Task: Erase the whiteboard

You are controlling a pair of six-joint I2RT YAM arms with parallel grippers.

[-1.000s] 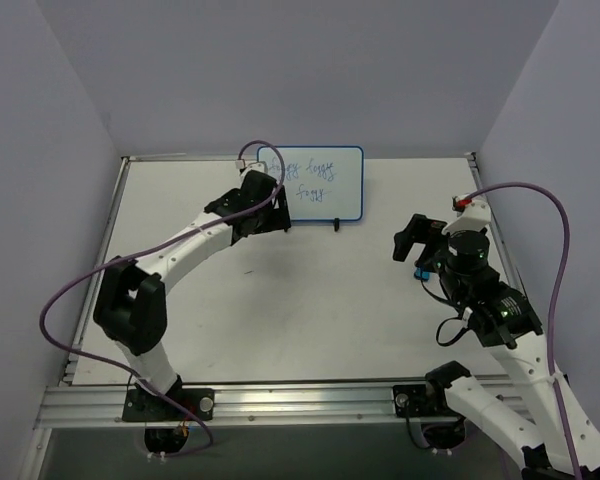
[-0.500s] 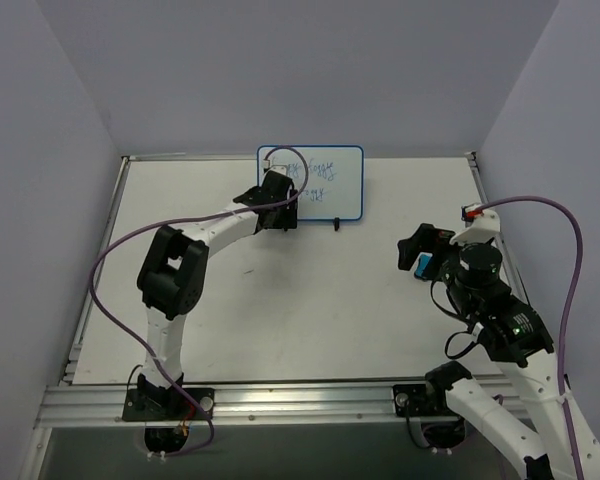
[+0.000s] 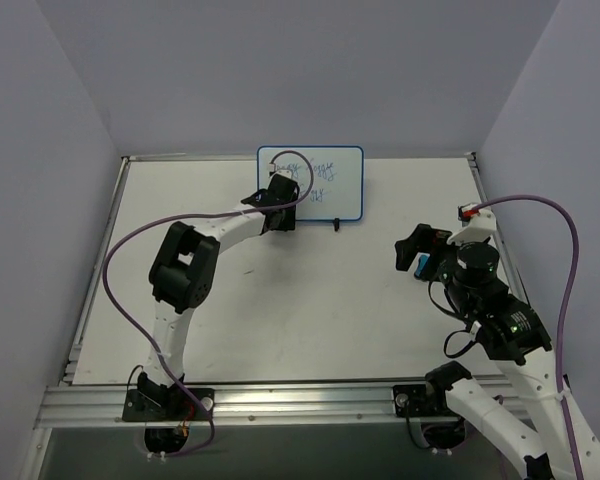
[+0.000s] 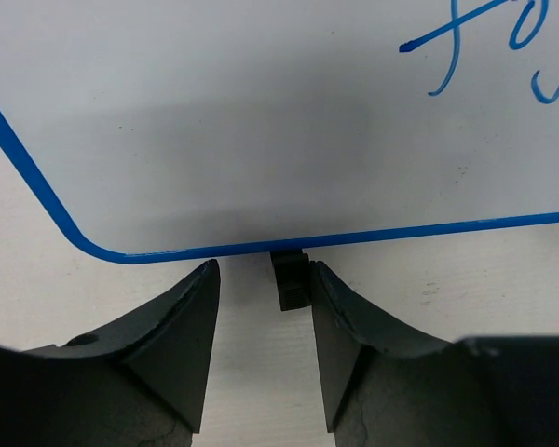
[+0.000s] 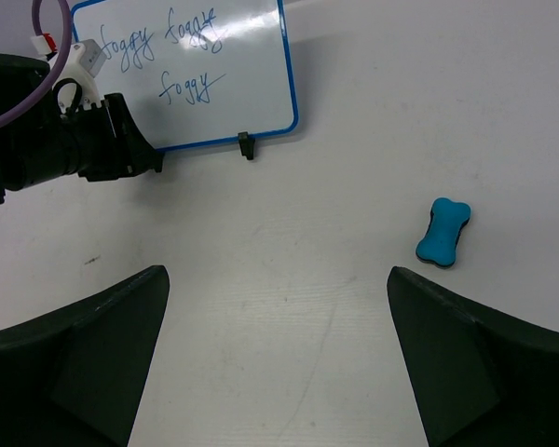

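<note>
The left gripper stands half open at the lower left corner of the whiteboard. Its fingers flank the board's black foot but clamp nothing. A second ago this arm was farther left; it has now reached in. The board stands at the far edge of the table, blue writing on it. The right gripper hangs wide open and empty, near a blue eraser.

Left hand half-spread, right hand wide-spread
</note>
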